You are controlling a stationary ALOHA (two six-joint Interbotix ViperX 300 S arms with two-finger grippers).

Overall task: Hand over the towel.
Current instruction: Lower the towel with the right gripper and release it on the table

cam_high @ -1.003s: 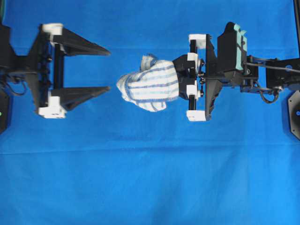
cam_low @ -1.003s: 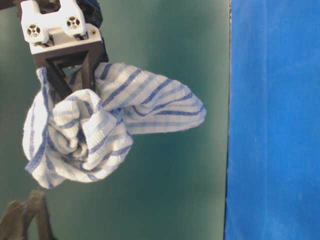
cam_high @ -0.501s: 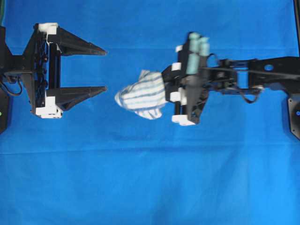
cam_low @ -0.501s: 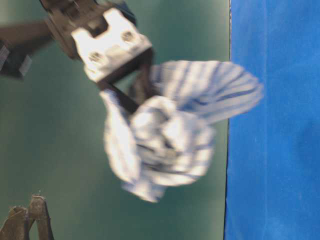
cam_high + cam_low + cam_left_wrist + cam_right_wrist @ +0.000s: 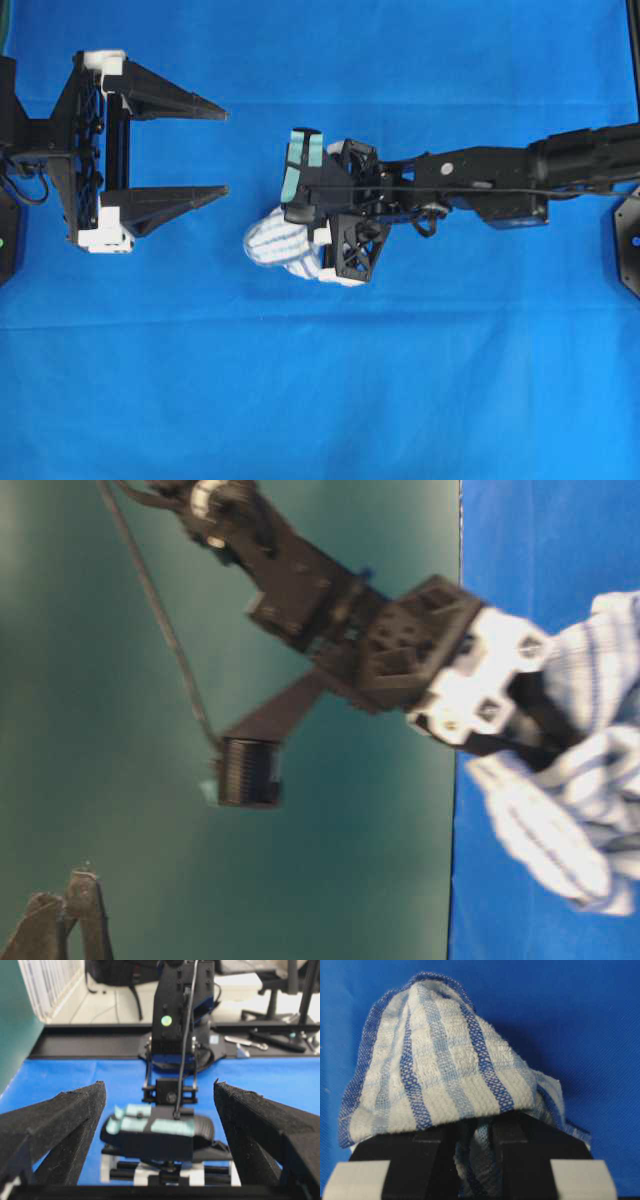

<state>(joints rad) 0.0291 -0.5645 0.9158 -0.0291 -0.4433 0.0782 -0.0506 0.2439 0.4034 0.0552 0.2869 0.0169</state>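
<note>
Two black robot arms face each other across a large plain blue cloth that covers the table. On the right, the right gripper is clamped on the towel, a small white soft cloth with thin blue and grey stripes, bunched into a loose ball at the fingertips. In the right wrist view the narrow black fingers stand close together with a fold of the striped fabric pinched between them, while the rest of the towel mounds up over the tips. The right arm stretches in from the right edge of the overhead view, so that the towel is near the middle of the table, down at the blue cloth. The table-level view shows the wrist angled down toward the blue surface, with the towel drooping from the gripper's white-capped end, slightly blurred.

On the left, the left gripper has its two black triangular fingers spread wide, with nothing between them. Their tips point level, high above the table. Through the left wrist camera the right arm's wrist sits framed between the spread fingers.
</note>
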